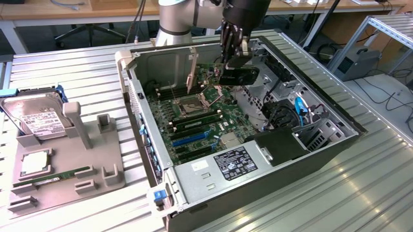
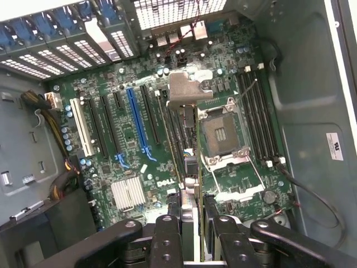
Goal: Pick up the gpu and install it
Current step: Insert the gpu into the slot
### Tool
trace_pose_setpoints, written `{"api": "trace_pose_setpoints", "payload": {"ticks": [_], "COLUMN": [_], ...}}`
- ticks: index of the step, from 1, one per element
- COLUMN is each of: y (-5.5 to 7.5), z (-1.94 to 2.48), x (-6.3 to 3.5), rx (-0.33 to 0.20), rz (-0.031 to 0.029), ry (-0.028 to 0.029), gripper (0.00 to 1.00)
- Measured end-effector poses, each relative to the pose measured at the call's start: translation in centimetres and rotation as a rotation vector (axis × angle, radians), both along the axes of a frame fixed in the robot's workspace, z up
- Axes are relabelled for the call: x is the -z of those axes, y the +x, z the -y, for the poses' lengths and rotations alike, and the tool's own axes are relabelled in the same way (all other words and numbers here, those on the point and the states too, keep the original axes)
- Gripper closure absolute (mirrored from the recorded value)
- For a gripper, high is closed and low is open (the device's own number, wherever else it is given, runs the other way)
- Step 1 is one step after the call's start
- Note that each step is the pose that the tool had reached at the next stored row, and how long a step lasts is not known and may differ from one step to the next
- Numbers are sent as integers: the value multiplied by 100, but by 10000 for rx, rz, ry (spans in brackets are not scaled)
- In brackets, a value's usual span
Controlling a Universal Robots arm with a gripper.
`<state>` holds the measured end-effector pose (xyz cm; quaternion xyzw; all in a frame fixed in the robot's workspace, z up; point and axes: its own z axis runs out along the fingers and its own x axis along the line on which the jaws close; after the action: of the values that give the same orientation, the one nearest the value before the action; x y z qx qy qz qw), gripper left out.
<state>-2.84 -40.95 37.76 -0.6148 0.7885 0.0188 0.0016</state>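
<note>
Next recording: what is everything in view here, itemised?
table: one, silver slats, under everything
computer case: one, grey, open, on the table
motherboard: one, green, inside the case
gpu: one, black, silver bracket, held above the motherboard
fixture: one, grey, beside the case
hard drive: one, silver, on the fixture
RAM stick: one, green, on the fixture
robot arm: one, silver-grey, at the case's far side
gripper: one, black, shut on the gpu
</note>
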Motion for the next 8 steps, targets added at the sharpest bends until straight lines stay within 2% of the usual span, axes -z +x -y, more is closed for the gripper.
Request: {"api": "trace_pose_setpoints", "payload": {"ticks": [8], "y": [0], "z": [0], "x": [0], "rx": [-310], "rz": [0], "ry": [1], "gripper": [73]}}
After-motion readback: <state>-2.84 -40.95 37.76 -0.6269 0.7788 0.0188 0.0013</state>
